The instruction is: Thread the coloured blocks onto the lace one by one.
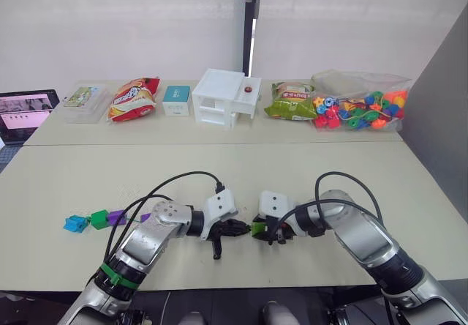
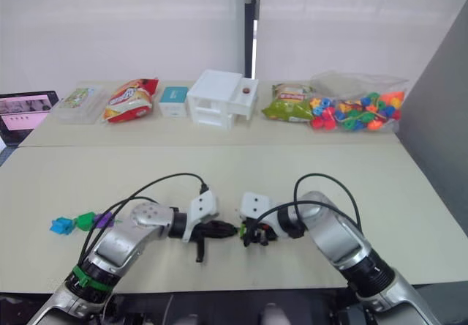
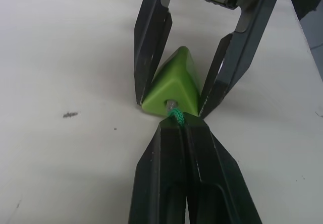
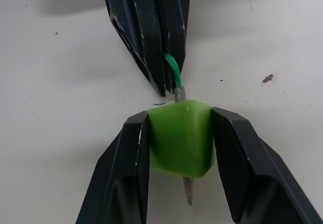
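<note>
1. Two tables stand end to end: the near table (image 1: 409, 193) carries both arms close to its front edge, and the far table (image 1: 146, 131) holds a row of goods along its back.
2. Most of the near table's top is bare, with wide open room between the arms and the seam where the tables meet, and more to the right of the right arm.
3. At the left end of the near table, a blue block (image 1: 74, 224), a dark green block (image 1: 99, 219) and a purple block (image 1: 116, 217) lie in a touching row, well apart from the grippers.
4. The right gripper (image 4: 179, 133) clamps the light green block (image 4: 180, 137) between its two fingers, one on each side, just above the tabletop.
5. The left gripper (image 3: 177, 124) has its fingers pressed together on the lace (image 3: 176, 115), right behind the stiff tip (image 4: 179, 93).
6. The tip enters the block's hole, and in the right wrist view its end pokes out the block's far side.
7. The two grippers meet nose to nose, the left's fingertips almost touching the block.
8. A clear bag of beads (image 1: 358, 105) sits at the far table's right end.
</note>
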Controlling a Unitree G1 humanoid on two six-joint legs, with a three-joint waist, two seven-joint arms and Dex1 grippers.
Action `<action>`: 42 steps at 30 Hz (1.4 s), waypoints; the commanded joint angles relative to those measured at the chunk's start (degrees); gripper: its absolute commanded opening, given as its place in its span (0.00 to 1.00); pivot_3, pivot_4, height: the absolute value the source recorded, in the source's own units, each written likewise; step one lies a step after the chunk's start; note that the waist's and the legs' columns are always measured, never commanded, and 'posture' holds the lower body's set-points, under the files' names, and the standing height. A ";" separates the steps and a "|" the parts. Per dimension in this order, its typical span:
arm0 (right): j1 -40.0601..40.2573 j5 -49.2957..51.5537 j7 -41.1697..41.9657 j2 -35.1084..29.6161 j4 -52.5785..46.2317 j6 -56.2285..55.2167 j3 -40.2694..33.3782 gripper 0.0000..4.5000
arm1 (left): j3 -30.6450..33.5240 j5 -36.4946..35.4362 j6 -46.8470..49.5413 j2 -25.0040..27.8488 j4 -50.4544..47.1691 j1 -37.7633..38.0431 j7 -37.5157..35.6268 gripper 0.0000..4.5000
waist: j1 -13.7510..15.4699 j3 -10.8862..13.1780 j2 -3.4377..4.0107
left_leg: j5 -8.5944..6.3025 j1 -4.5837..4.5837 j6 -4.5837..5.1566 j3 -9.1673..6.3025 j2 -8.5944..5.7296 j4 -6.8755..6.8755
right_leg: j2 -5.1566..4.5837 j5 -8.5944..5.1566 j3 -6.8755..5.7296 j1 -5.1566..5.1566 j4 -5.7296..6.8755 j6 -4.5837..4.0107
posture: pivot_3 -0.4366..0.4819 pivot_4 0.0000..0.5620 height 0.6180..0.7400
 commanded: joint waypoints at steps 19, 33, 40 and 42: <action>1.65 1.00 -1.08 -0.01 0.28 1.83 2.82 0.29 | 1.30 2.30 -1.91 5.17 -0.07 -0.70 -1.90 0.70 | -0.11 -0.01 -0.01 | 0.00 0.01 0.00 0.00 0.00 0.01 | 0.00 0.00 0.00 0.00 0.00 0.00 | 0.48 0.27 1.00; 3.40 2.41 -4.74 1.45 -3.63 3.21 -0.18 0.90 | 1.61 -0.44 1.47 4.71 -4.67 -2.60 -3.79 0.71 | -0.14 0.00 -0.01 | 0.00 -0.01 0.00 0.00 0.02 0.00 | 0.03 0.00 0.00 -0.04 0.01 0.00 | 0.48 0.27 1.00; 8.85 7.19 -2.88 -6.39 -10.71 4.75 -9.11 1.00 | -4.09 2.62 3.30 1.53 -3.46 -8.42 -3.12 0.71 | 0.94 0.03 -0.01 | 0.00 -0.17 0.00 0.00 -0.07 0.04 | -0.06 -0.01 0.00 -0.05 -0.08 0.02 | 0.48 0.27 1.00; 10.05 8.42 -2.84 -8.39 -11.80 4.87 -10.78 1.00 | -5.81 3.70 3.02 1.13 -2.23 -9.59 -3.62 0.71 | 1.24 0.04 -0.03 | 0.00 -0.19 0.00 0.01 -0.07 0.06 | -0.06 0.00 0.00 -0.01 -0.23 0.04 | 0.48 0.27 1.00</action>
